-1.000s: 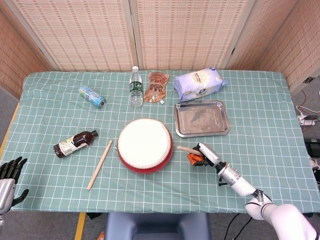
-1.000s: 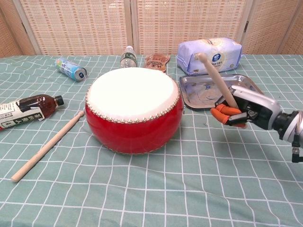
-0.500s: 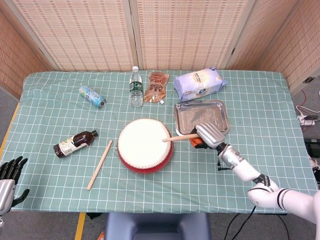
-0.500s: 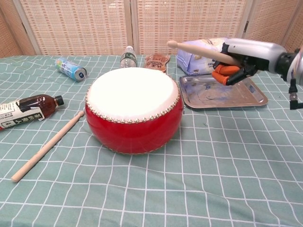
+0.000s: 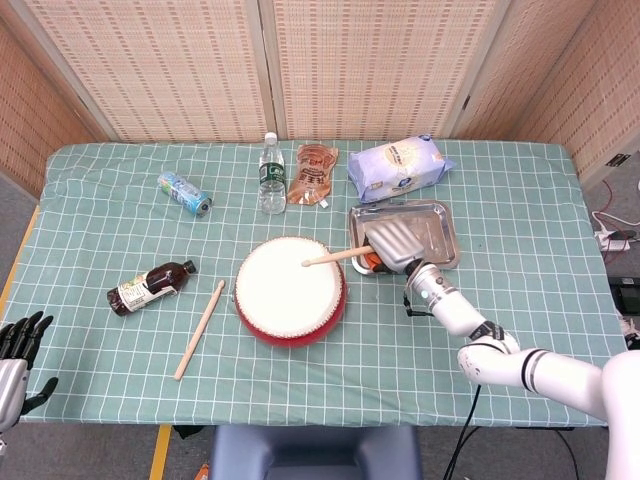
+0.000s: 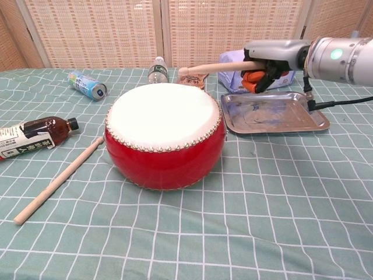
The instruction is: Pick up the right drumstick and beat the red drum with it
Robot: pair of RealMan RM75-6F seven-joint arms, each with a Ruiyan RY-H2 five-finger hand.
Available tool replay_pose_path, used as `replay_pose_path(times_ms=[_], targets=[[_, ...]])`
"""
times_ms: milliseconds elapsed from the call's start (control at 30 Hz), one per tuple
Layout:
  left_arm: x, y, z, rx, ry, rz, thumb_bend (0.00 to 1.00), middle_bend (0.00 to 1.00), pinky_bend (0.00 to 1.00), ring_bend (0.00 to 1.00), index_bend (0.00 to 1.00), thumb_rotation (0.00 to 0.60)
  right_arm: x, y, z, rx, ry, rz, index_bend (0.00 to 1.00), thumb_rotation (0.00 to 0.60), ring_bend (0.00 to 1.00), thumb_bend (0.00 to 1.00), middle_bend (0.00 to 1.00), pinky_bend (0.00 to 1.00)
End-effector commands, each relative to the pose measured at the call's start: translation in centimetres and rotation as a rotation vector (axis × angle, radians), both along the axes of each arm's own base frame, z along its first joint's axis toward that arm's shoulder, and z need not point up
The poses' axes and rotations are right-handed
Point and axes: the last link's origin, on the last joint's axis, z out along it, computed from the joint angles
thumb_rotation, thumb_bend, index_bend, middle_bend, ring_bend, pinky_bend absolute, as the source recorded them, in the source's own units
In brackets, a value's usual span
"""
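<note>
The table [image 5: 520, 200] is wearing a green checked cloth, which looks soft and a little wrinkled, so things are probably not sliding on it easily. Behind it, woven folding screens [image 5: 370, 60] are closing the room.

The red drum [image 6: 165, 137] is sitting near the middle of the table, broad and low with a white skin on top. It seems stable enough to take a blow without moving much. Just to its right a metal tray [image 6: 271, 112] is lying, and the blow should keep away from it.

The right robot hand [image 6: 268, 58] is grasping the right drumstick [image 6: 218, 66] at its rear end, which I judge is the good place, because the long free part can swing. The stick is looking light, stiff and smooth, so a firm hold is needed. It is pointing almost level, with its tip above the far edge of the drum skin, not touching it.

The left robot hand [image 5: 14, 350] is resting at the table's corner, empty with fingers apart.
</note>
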Motion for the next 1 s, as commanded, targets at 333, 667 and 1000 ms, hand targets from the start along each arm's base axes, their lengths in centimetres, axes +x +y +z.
replay_pose_path(times_ms=[333,667,1000], targets=[[-0.4,-0.2,-0.2,-0.004,-0.008,0.017,0.23,0.00,0.00,0.00,0.01,0.600,1.0,-0.4,-1.9,-0.085,0.194,0.077,1.00,0.600,1.00,1.00,1.00,1.00],[-0.5,-0.2,-0.2,0.000,-0.012,0.013,0.23,0.00,0.00,0.00,0.01,0.600,2.1,-0.1,-0.1,-0.056,-0.074,0.016,1.00,0.600,1.00,1.00,1.00,1.00],[-0.3,-0.1,-0.2,0.007,-0.011,0.000,0.23,0.00,0.00,0.00,0.01,0.600,0.2,0.2,-2.7,-0.073,0.298,0.103,1.00,0.600,1.00,1.00,1.00,1.00]])
